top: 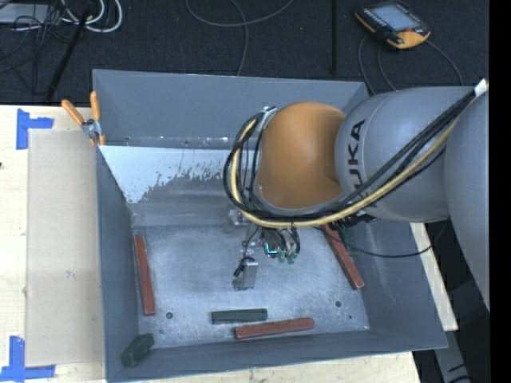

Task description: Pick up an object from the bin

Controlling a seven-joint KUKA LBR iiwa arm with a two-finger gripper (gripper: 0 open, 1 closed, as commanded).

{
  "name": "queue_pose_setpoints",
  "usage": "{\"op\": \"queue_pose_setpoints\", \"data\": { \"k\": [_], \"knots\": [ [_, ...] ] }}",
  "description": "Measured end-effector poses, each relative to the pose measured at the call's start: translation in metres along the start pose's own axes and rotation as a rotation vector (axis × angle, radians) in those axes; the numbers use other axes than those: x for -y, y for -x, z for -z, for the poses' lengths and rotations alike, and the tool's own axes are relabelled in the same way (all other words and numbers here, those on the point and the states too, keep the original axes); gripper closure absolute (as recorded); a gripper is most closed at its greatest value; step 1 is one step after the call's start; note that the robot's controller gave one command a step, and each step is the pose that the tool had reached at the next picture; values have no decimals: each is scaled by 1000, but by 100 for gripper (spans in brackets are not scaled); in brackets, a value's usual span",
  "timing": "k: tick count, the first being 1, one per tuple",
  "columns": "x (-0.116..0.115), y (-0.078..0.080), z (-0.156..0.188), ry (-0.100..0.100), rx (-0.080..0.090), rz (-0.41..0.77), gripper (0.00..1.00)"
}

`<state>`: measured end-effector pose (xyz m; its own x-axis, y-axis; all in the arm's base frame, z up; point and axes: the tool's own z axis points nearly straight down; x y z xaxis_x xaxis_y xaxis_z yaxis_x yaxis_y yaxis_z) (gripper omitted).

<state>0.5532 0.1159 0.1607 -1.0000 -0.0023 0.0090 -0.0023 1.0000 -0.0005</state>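
Observation:
My gripper (246,273) hangs below the orange wrist cover, low over the bare floor in the middle of the bin, with nothing seen in it. Nearest to it, a short dark grey bar (239,317) lies flat a little toward the front. Just in front of that bar lies a longer red-brown bar (274,328). To the gripper's right, a red-brown stick (346,261) lies slanted on the floor, its upper end hidden under the arm.
Another red-brown stick (144,275) lies along the left wall. A dark green block (137,349) sits in the front left corner. The arm and its cables cover the back right of the bin.

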Motion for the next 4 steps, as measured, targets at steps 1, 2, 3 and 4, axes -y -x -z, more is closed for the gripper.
{"op": "queue_pose_setpoints", "data": {
  "k": [1, 2, 3, 4],
  "knots": [
    [0, 2, 4, 1, 8, -3, 0],
    [1, -36, -40, 1, 15, 31, 0],
    [7, -52, -77, 1, 2, -43, 0],
    [12, -65, -90, 1, 8, 340, 100]
  ]
}}
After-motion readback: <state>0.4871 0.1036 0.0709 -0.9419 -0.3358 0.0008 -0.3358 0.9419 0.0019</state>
